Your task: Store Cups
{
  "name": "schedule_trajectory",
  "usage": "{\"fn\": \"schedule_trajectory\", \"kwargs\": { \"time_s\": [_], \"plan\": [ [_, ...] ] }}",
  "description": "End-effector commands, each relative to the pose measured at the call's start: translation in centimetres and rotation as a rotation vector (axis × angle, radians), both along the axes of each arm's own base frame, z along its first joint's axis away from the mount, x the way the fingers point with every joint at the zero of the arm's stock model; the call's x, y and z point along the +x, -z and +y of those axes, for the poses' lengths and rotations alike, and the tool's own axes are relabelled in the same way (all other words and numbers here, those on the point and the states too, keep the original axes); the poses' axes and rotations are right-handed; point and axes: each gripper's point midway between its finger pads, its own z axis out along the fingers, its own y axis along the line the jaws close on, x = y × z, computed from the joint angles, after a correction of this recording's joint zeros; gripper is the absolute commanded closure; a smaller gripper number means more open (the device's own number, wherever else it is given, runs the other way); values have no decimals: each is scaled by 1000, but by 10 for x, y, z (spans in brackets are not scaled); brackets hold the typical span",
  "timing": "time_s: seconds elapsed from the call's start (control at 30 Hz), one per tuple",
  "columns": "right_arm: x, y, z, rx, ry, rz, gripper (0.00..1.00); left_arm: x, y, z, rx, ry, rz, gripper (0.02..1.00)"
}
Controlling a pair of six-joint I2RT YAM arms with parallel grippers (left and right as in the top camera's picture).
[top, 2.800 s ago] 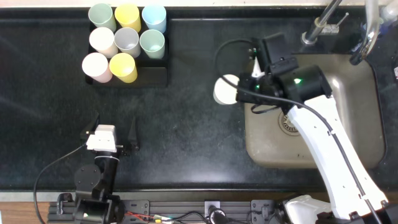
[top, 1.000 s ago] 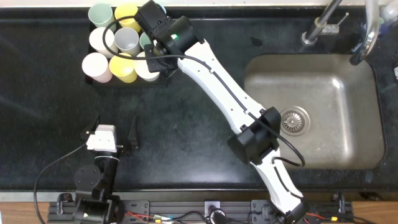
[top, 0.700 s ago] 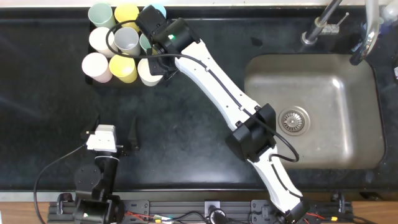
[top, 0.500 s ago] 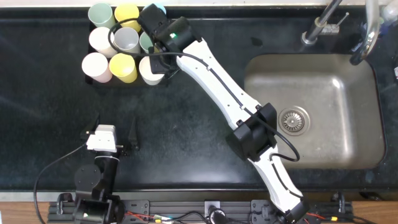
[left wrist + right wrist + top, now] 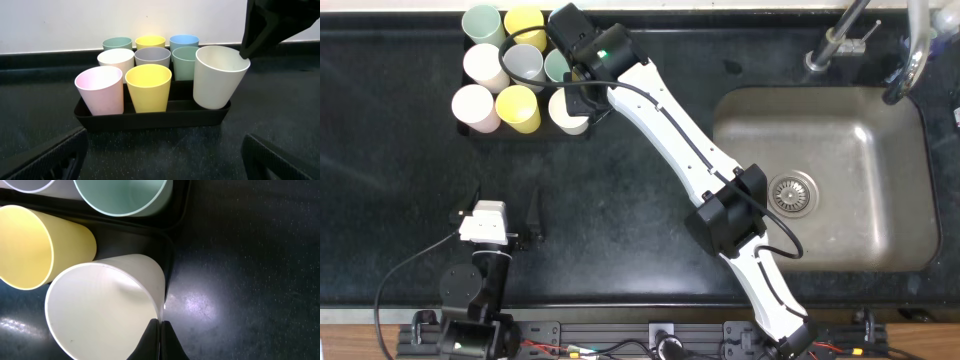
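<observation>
My view: a dark kitchen bench with a steel sink.
I look down on a black speckled bench (image 5: 620, 220). A stainless sink (image 5: 880, 140) is set into its right side, with a round drain (image 5: 793, 193) and a metal faucet (image 5: 840, 35) behind it. A plain white wall (image 5: 125, 20) rises at the back, and light glints off the bench surface.

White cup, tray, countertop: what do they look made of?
White cup: probably plastic, matte to satin; thin even rim, opaque wall, soft sheen inside.
Tray: black, likely plastic; smooth moulded walls with a faint sheen.
Countertop: dark speckled stone or laminate, cannot tell which; polished, with a bright reflection beside the cup in the right wrist view.
</observation>
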Motion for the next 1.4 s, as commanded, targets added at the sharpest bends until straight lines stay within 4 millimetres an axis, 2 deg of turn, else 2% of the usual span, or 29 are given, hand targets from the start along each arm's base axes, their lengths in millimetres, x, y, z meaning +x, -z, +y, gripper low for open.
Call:
{"fn": "schedule_trajectory", "kwargs": {
  "time_s": [0.03,0.87,1.4],
  "plan": [
    [7,-10,1,18,11,-38,956,0,1,-2,21,11,3,20],
    [5,21,-5,-46,17,12,956,0,1,-2,21,11,3,20],
    [4,32,-4,-54,14,25,956,0,1,-2,21,11,3,20]
  ]
}}
